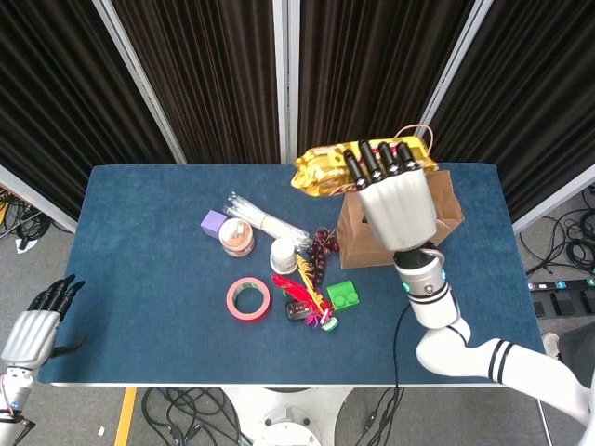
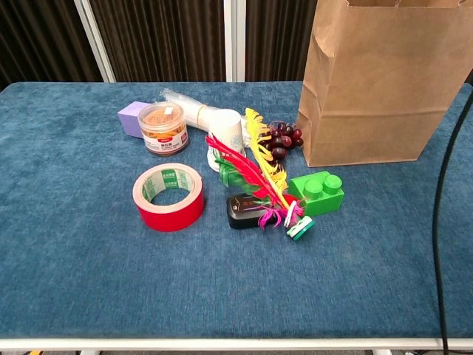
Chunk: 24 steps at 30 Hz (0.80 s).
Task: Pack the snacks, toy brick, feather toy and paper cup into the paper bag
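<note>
My right hand (image 1: 395, 200) is raised high above the brown paper bag (image 1: 448, 206) and grips a gold snack packet (image 1: 325, 169), which sticks out to the left over the bag's mouth. The hand hides most of the bag's opening. On the table left of the bag lie the green toy brick (image 1: 342, 295) (image 2: 316, 193), the red and yellow feather toy (image 1: 302, 293) (image 2: 255, 174) and the upturned white paper cup (image 1: 283, 255) (image 2: 228, 133). My left hand (image 1: 33, 330) hangs off the table's front left corner, holding nothing. The chest view shows no hand.
A red tape roll (image 1: 248, 298) (image 2: 168, 197), an orange-lidded jar (image 1: 236, 239) (image 2: 163, 127), a purple block (image 1: 214, 222), dark grapes (image 1: 323, 246) (image 2: 281, 138), a clear plastic packet (image 1: 265, 220) and a small black item (image 2: 240, 210) crowd the middle. A black cable (image 2: 437, 222) hangs at the right.
</note>
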Each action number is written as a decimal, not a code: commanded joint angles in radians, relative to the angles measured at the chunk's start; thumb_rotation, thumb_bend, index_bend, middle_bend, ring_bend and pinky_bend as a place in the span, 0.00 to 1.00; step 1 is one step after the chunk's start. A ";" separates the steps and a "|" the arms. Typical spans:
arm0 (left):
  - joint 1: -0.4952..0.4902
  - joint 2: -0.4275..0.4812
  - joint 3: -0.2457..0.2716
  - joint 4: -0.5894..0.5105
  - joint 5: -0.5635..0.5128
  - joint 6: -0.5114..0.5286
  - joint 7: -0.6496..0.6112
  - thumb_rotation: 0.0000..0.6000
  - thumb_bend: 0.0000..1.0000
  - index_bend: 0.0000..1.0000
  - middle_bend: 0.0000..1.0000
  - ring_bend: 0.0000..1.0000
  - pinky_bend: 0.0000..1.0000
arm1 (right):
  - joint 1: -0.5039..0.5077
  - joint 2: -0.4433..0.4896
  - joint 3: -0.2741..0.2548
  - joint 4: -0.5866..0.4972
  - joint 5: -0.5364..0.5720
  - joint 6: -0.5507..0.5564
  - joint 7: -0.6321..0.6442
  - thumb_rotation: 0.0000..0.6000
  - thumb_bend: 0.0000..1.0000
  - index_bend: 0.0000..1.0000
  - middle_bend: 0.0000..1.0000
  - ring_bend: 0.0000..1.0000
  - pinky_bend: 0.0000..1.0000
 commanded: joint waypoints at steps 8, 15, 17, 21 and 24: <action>-0.004 -0.007 0.005 0.000 0.006 -0.005 -0.007 1.00 0.26 0.13 0.08 0.02 0.17 | -0.056 0.049 -0.024 0.121 0.164 -0.049 0.090 1.00 0.23 0.77 0.68 0.62 0.70; -0.009 0.009 0.003 -0.015 0.005 -0.012 -0.014 1.00 0.26 0.13 0.08 0.02 0.17 | -0.042 0.015 -0.085 0.225 0.199 -0.107 0.164 1.00 0.23 0.76 0.68 0.61 0.69; -0.009 0.011 0.005 -0.017 0.009 -0.008 -0.015 1.00 0.26 0.13 0.08 0.02 0.17 | -0.038 0.004 -0.096 0.237 0.212 -0.122 0.176 1.00 0.21 0.75 0.68 0.60 0.68; -0.011 0.014 0.005 -0.022 0.011 -0.007 -0.007 1.00 0.26 0.13 0.08 0.02 0.17 | -0.034 -0.010 -0.117 0.242 0.233 -0.143 0.194 1.00 0.14 0.71 0.67 0.57 0.64; -0.011 0.016 0.003 -0.024 0.008 -0.008 -0.004 1.00 0.26 0.13 0.08 0.02 0.17 | -0.034 -0.002 -0.130 0.238 0.241 -0.159 0.212 1.00 0.03 0.67 0.64 0.53 0.61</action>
